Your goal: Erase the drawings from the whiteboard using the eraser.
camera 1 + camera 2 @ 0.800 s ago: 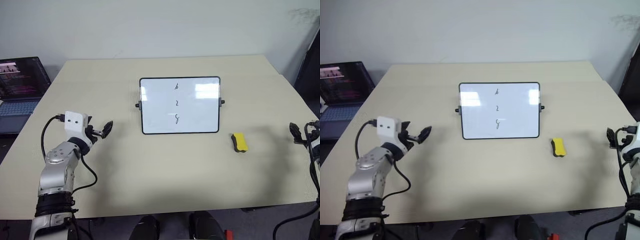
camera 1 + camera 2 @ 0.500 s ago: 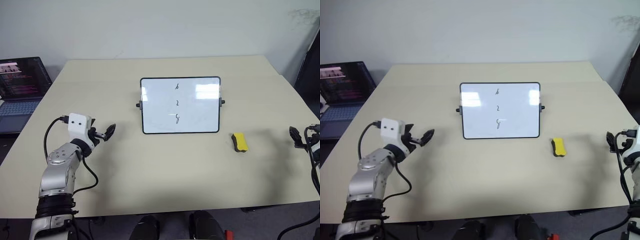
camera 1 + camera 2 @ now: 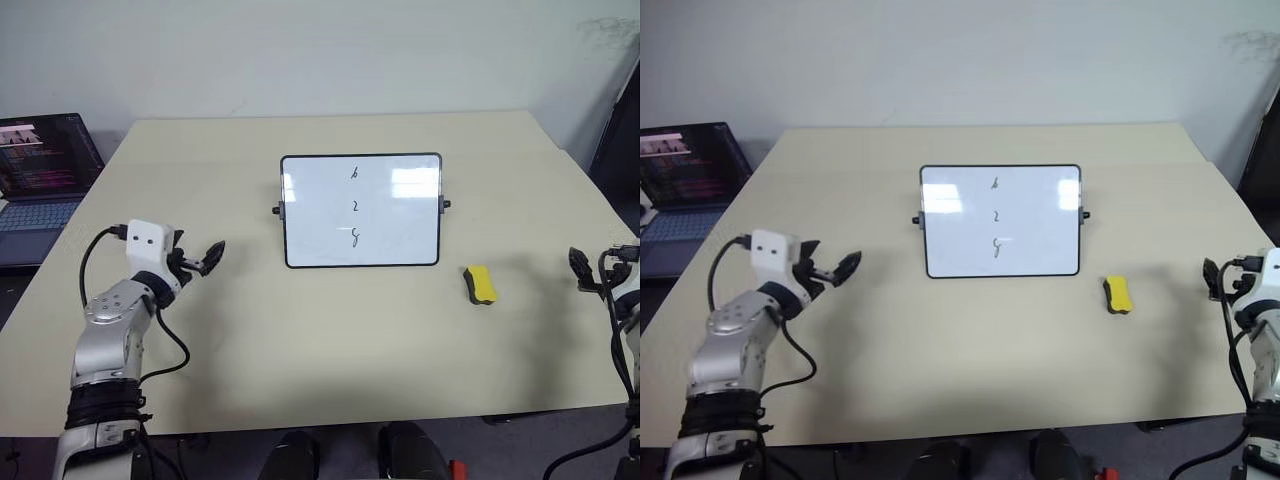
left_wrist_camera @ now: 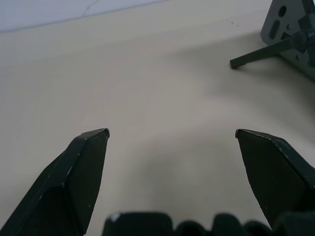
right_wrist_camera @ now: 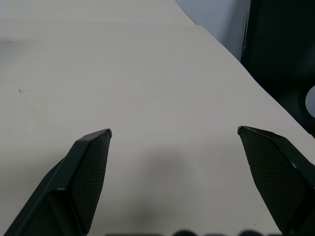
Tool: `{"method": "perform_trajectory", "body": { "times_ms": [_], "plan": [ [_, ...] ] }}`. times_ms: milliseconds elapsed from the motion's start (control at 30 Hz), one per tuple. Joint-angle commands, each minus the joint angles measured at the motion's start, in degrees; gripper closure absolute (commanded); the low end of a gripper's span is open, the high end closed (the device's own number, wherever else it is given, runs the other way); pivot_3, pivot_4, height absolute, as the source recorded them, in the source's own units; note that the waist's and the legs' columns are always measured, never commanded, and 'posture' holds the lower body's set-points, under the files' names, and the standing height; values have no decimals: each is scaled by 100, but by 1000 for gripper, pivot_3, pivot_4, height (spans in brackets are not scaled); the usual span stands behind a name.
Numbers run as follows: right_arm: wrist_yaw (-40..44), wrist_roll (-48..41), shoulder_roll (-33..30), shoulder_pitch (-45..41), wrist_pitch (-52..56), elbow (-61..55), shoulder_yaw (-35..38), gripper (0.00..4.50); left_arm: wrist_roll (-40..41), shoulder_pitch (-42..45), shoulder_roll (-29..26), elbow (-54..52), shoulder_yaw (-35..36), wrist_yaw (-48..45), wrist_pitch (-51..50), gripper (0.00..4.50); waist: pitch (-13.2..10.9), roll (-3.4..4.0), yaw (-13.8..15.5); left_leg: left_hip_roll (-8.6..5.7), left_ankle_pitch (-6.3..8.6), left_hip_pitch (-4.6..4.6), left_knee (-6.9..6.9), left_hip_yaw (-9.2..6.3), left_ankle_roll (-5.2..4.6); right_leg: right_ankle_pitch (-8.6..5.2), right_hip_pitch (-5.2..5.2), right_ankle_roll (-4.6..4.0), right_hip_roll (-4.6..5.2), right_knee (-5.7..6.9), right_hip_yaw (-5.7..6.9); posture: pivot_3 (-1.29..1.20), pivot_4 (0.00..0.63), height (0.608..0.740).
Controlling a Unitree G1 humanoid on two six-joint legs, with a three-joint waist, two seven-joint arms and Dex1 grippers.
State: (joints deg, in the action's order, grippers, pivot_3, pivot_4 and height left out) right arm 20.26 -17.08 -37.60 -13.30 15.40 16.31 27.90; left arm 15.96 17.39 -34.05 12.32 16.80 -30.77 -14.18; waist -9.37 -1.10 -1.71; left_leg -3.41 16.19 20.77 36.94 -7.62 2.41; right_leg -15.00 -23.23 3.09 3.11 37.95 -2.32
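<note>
You have a wide beige table [image 3: 330, 330] in front of you, backed by a plain pale wall. Off its far left corner sits an open laptop [image 3: 40, 170] with its screen lit.

Near the table's middle stands the whiteboard [image 3: 400, 215], white with a thin black frame and a small black knob at each short side, propped up and tilted back on a stand. In the left wrist view you see part of its grey back bracket and a dark stand leg [image 4: 261, 51] resting on the tabletop.

Your left arm reaches in over the table's left side. The left gripper [image 3: 208, 258] hovers above the surface, well to the left of the board and pointing towards it, with its jaws spread wide and nothing between them; the left wrist view confirms bare tabletop between the two black fingers [image 4: 83, 167].

Your right gripper [image 3: 1218, 281] sits at the table's right edge, well apart from the board, jaws likewise wide apart and empty over bare tabletop.

The eraser [image 3: 480, 284], yellow with a dark underside, lies flat on the table just off the board's lower right corner, between the board and your right gripper, touched by neither gripper.

The drawings [image 3: 353, 205] are three small dark squiggles in a vertical column near the board's centre.
</note>
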Motion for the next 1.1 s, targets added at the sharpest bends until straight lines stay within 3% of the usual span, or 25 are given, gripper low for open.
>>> {"method": "perform_trajectory", "body": {
  "times_ms": [33, 333, 667, 1100],
  "plan": [
    [46, -91, -32, 36, 67, -381, 44, 68, 89, -43, -158, -13, 241, -93, 178, 0, 0, 0, -1, 0, 0, 0, 0, -1, 0, 0, 0, 0, 0, 0, 0, 0, 150, 740],
    [259, -349, -66, 152, 707, -1216, 30, 68, 769, -222, -242, -934, 294, -679, -426, 0, 0, 0, -1, 1, 0, 1, 0, -4, 0, 0, 0, 0, 2, 0, 1, 0, 150, 740],
    [908, -876, -223, 294, 1521, -1984, 34, 68, 1739, -324, -717, -1707, 96, -2154, -1310, 0, 0, 0, -4, 2, 0, 1, 0, -4, -1, 0, 0, 0, 0, 0, 2, 0, 150, 740],
    [2487, -1706, -752, 425, 2145, -2028, -49, 68, 1977, 30, -1229, -1328, -405, -3846, -1504, 0, -2, 2, -10, 2, 1, 1, 1, -1, -3, -1, 1, 0, -6, -1, 3, 0, 150, 740]
  ]
}}
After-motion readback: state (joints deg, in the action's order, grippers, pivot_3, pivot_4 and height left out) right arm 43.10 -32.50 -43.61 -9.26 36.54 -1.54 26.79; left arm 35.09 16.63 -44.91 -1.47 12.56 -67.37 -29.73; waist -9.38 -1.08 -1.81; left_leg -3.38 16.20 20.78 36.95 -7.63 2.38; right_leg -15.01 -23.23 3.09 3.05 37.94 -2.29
